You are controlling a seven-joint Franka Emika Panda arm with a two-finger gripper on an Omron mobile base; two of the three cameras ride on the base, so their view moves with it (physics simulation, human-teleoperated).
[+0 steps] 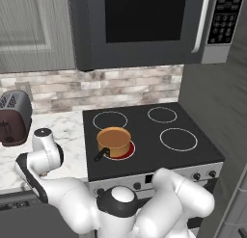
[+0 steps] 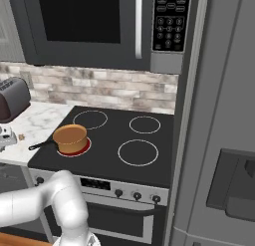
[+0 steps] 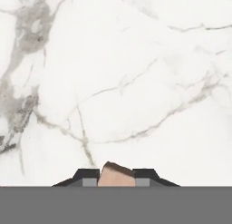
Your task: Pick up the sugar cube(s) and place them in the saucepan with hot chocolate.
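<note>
One tiny tan-brown sugar cube [image 3: 116, 174] sat clamped between the gripper's [image 3: 116, 178] dark fingertips [image 3: 87, 175], above white marble counter [image 3: 127, 73]. Well apart, the orange-copper saucepan [image 1: 114, 141] stood on the black stove [image 1: 193, 152].

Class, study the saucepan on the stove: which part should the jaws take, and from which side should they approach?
The short black handle, from the counter side at the stove's front left. It juts out narrow from the saucepan towards that side; the round body looks too wide and sits on a glowing red burner.
</note>
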